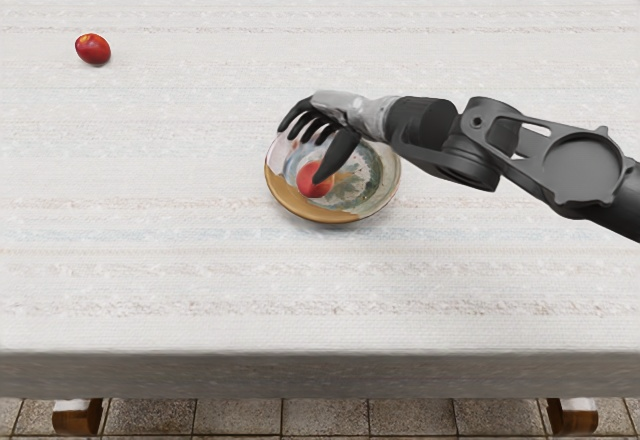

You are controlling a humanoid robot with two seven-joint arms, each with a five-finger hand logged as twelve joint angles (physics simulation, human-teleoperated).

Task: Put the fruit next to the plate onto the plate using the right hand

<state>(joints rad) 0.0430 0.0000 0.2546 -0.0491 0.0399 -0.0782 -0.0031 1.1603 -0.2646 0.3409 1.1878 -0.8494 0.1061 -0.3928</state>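
Right hand (325,125) partly covers fruit (305,183) on plate (378,192).

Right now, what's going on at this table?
The robot's right hand hangs over the plate in the middle of the table, fingers spread. A red fruit lies on the plate under those fingers. One dark finger crosses in front of it, but contact cannot be told. A second red fruit sits alone near the far left corner. The left arm is out of view.
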